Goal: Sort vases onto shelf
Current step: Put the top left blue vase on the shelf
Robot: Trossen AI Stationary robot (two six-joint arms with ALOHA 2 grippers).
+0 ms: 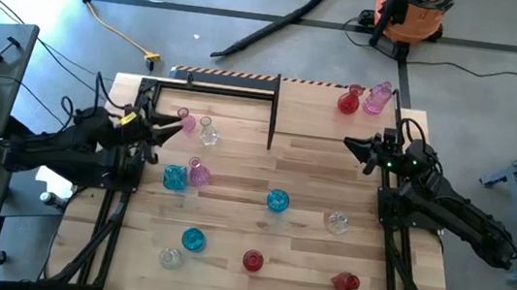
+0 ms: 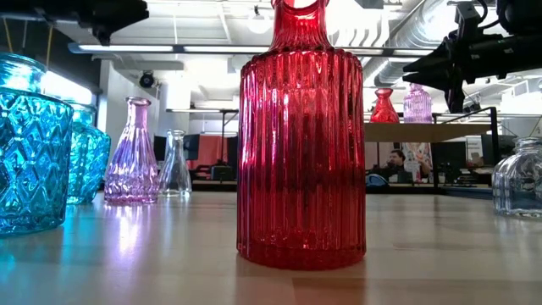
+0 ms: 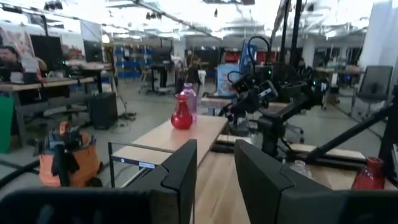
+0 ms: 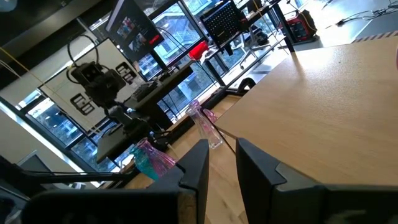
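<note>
Several small glass vases stand on their bases on the wooden table (image 1: 237, 162): pink (image 1: 184, 117), clear (image 1: 208, 133), blue (image 1: 277, 201), red (image 1: 252, 260) and others. A red one (image 1: 345, 283) stands upright near the front right. A red vase (image 1: 347, 102) and a pink vase (image 1: 378, 97) stand on the shelf (image 1: 313, 98) at the far right. My left gripper (image 1: 186, 125) (image 3: 216, 168) hovers open and level, beside the pink and clear vases at the far left. My right gripper (image 1: 348, 144) (image 4: 222, 165) hangs level near the shelf, its fingers narrowly apart with nothing between them.
A bare black open frame (image 1: 217, 82) stands at the table's far edge, left of the shelf. The black arm mounts run along both table sides. A power cord, a hose and an orange shop vacuum (image 1: 408, 11) lie on the floor beyond the table.
</note>
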